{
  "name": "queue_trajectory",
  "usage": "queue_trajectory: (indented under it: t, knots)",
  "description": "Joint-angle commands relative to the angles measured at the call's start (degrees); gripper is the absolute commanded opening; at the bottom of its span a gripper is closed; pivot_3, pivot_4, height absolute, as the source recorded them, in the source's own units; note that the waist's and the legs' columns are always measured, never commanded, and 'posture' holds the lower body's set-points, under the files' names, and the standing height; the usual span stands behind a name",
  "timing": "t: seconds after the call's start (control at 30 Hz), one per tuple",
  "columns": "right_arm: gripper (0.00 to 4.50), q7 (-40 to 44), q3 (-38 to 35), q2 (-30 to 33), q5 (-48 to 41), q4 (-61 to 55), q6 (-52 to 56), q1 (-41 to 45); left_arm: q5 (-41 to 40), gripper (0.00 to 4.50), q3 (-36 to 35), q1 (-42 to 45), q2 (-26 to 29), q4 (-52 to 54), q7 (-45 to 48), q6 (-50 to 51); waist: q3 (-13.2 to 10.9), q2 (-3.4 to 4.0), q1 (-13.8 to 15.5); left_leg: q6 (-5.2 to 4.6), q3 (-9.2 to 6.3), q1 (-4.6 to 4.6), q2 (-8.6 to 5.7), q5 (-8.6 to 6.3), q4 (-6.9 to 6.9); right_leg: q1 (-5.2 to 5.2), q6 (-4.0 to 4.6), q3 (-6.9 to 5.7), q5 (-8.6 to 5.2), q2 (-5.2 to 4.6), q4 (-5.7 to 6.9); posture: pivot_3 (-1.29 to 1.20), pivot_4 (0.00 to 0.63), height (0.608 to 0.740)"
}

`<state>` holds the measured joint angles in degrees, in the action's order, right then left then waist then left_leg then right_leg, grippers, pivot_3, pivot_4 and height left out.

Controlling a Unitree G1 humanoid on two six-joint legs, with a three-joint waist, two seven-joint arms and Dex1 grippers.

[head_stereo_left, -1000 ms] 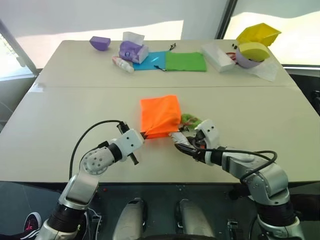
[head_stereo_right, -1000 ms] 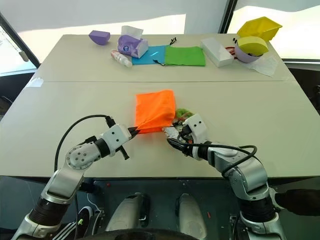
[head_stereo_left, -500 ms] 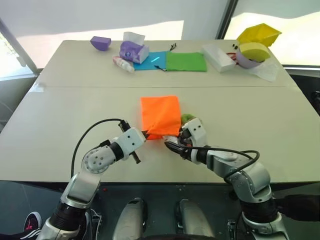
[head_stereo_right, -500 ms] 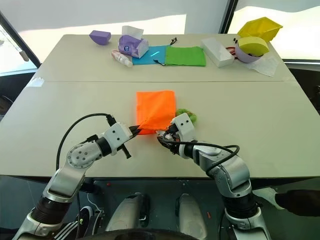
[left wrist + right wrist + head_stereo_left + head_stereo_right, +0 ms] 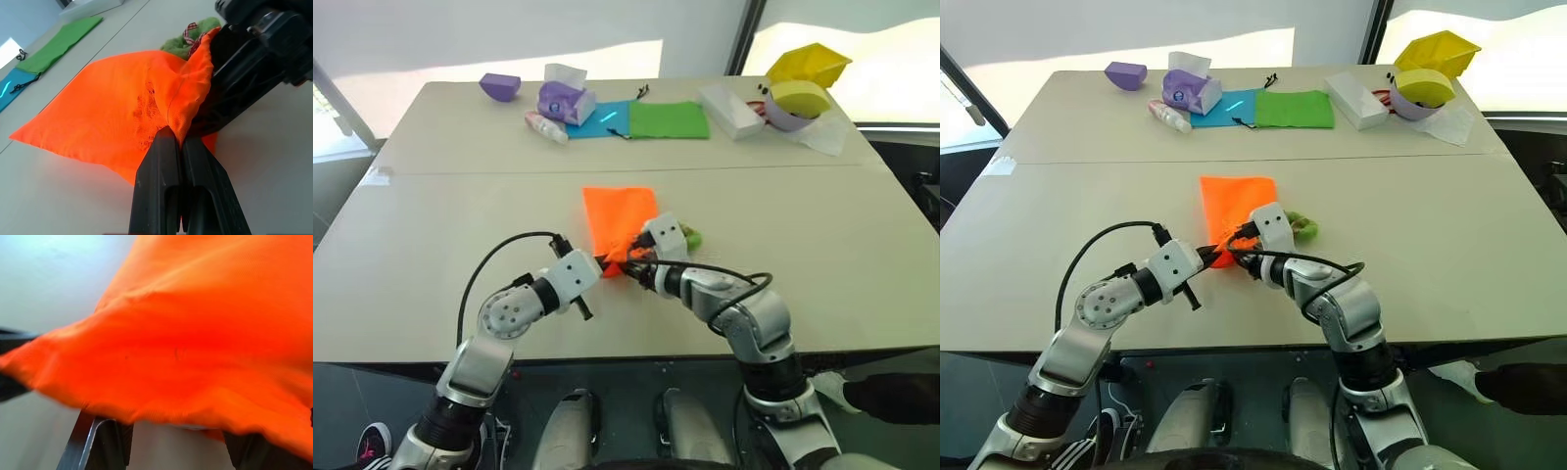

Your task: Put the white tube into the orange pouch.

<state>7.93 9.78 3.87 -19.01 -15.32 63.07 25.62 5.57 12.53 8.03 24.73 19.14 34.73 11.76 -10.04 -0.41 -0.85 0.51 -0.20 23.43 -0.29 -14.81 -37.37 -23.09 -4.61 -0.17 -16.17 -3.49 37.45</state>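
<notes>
The orange pouch point(image 5: 619, 211) lies flat in the middle of the table, a separate green fuzzy thing by its right side. My left gripper point(image 5: 603, 262) is shut on the pouch's near edge and holds the fabric up point(image 5: 175, 134). My right gripper point(image 5: 632, 264) reaches in from the right, its tips under the lifted fabric at the mouth. Its fingers point(image 5: 98, 443) stand apart on the white tube, which the fabric mostly covers. A pale strip of the tube point(image 5: 188, 427) shows between them.
Along the far edge lie a green pouch point(image 5: 670, 119), a blue pouch point(image 5: 607, 117), a purple tissue box point(image 5: 566, 98), a white-and-pink bottle point(image 5: 546, 126) and a purple bowl point(image 5: 499, 86). A white box point(image 5: 731, 110) and yellow containers point(image 5: 808, 73) stand far right.
My right gripper has moved left and forward, from beside the green fuzzy thing to under the lifted edge of the pouch. The left gripper has kept its hold in place.
</notes>
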Motion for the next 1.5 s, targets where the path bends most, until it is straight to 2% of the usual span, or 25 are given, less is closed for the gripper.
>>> queue_trajectory:
  t: [0.03, 0.2, 0.4, 0.53, 0.57, 0.67, 0.7, 1.03, 1.1, 1.23, 1.33, 1.43, 1.5]
  knots:
    - [1.76, -1.5, -4.0, -3.8, -0.7, 3.1, -1.7, 1.9, -0.1, 0.0, 0.5, 0.7, 0.0, 1.0, -0.1, -1.0, 0.0, 0.0, 0.0, 0.01, 0.0, 0.0, 0.0, 0.0, 0.0, 0.0, 0.0, 0.0, 0.0, 0.0, 0.01, 0.0, 0.15, 0.74]
    - [1.76, -1.5, -3.5, -5.1, 1.8, 9.7, -7.0, 2.5, -0.2, 0.0, 0.5, 1.0, -0.1, 0.8, -0.1, -0.8, 0.0, 0.01, 0.0, 0.01, 0.01, -0.01, -0.01, 0.01, -0.01, 0.0, 0.0, 0.01, 0.0, 0.0, 0.02, 0.0, 0.15, 0.74]
    - [1.76, 0.2, -2.5, -6.3, 1.3, 10.6, -9.2, 3.6, -0.2, 0.0, 0.1, 0.7, 0.2, 1.0, -0.1, -1.0, 0.0, 0.01, -0.2, 0.01, 0.01, -0.08, -0.01, 0.03, -0.03, 0.01, 0.0, 0.02, 0.01, 0.02, 0.17, 0.0, 0.15, 0.74]
    - [1.76, 2.6, -0.1, -4.3, 2.3, 9.8, -10.8, 2.6, 0.0, 0.0, 0.3, 0.4, 0.2, 1.4, -0.3, -0.9, 0.0, 0.01, -0.2, 0.0, 0.0, -0.09, 0.0, 0.05, -0.03, -0.03, 0.0, 0.02, 0.01, 0.03, 0.22, 0.0, 0.15, 0.74]
    - [2.83, 3.7, 0.6, -3.3, 2.4, 9.4, -10.9, 2.1, 0.0, 0.0, 0.2, 0.3, 0.2, 1.4, -0.3, -0.8, 0.0, 0.01, -0.2, 0.0, 0.0, -0.08, -0.01, 0.06, -0.02, -0.03, 0.01, 0.02, 0.01, 0.03, 0.22, 0.0, 0.15, 0.74]
    - [4.27, 4.8, 0.4, -1.8, 1.8, 7.5, -8.9, 1.0, 0.0, 0.0, 0.0, 0.0, 0.5, 1.2, -0.3, -1.1, 0.0, 0.0, 0.2, 0.0, 0.01, -0.07, -0.01, 0.06, -0.03, -0.02, 0.01, 0.02, 0.0, 0.01, 0.2, 0.0, 0.15, 0.74]
    - [4.47, 4.9, 0.7, -0.9, 2.3, 6.3, -8.8, 0.8, 0.1, 0.0, -0.1, -0.1, 0.7, 1.2, -0.3, -1.2, 0.0, 0.0, 0.4, 0.0, 0.0, -0.06, -0.01, 0.06, -0.03, 0.0, 0.0, 0.02, 0.0, 0.0, 0.19, 0.0, 0.15, 0.74]
    - [4.47, 16.1, 2.7, 13.3, -3.0, -9.4, -2.1, -3.0, -0.6, 0.0, -1.9, -0.7, 2.8, 0.3, 0.0, -2.3, 0.0, 0.0, 0.0, 0.0, -0.01, -0.01, -0.03, 0.06, 0.09, -0.09, 0.01, 0.02, 0.0, -0.04, 0.08, 0.0, 0.15, 0.74]
    - [4.47, 21.4, 3.7, 18.4, -4.7, -12.7, -3.0, -4.1, -0.7, 0.0, -2.3, -0.8, 3.5, 0.3, 0.2, -2.7, 0.0, 0.0, 0.1, 0.0, -0.02, 0.0, -0.01, 0.06, 0.1, -0.1, 0.02, 0.02, -0.01, -0.01, 0.08, 0.0, 0.15, 0.74]
    - [4.47, 31.4, -0.3, 26.3, -10.7, -15.9, -4.8, -6.5, -1.3, 0.0, -3.9, -0.7, 5.3, 0.4, 0.8, -3.4, 0.0, -0.02, 0.2, -0.01, -0.02, 0.02, -0.01, 0.06, 0.11, -0.04, 0.01, 0.01, -0.01, -0.02, -0.09, 0.0, 0.15, 0.74]
    - [4.47, 36.4, -4.6, 30.7, -13.1, -13.0, -7.2, -5.3, -2.9, 0.0, -5.8, -0.8, 7.0, 0.9, 1.9, -3.7, 0.0, -0.03, 0.1, -0.01, 0.0, 0.04, -0.01, 0.06, 0.08, 0.0, 0.01, 0.02, 0.0, -0.04, -0.17, 0.0, 0.15, 0.74]
    - [4.47, 34.6, -5.6, 32.2, -6.9, -3.7, -14.9, -1.2, -4.4, 0.0, -7.5, -0.8, 8.8, 1.3, 3.5, -4.5, 0.0, -0.04, 0.0, -0.01, 0.0, 0.01, -0.01, 0.06, 0.08, 0.01, 0.02, 0.02, 0.0, -0.03, -0.17, 0.0, 0.15, 0.74]
    - [4.47, 30.9, -5.6, 30.9, -1.8, 4.8, -21.5, 2.6, -5.0, 0.0, -8.1, -0.4, 9.6, 0.5, 4.0, -5.2, 0.0, -0.04, 0.1, -0.01, 0.0, -0.01, 0.0, 0.06, 0.1, 0.0, 0.07, 0.02, 0.02, -0.03, -0.16, 0.0, 0.15, 0.74]
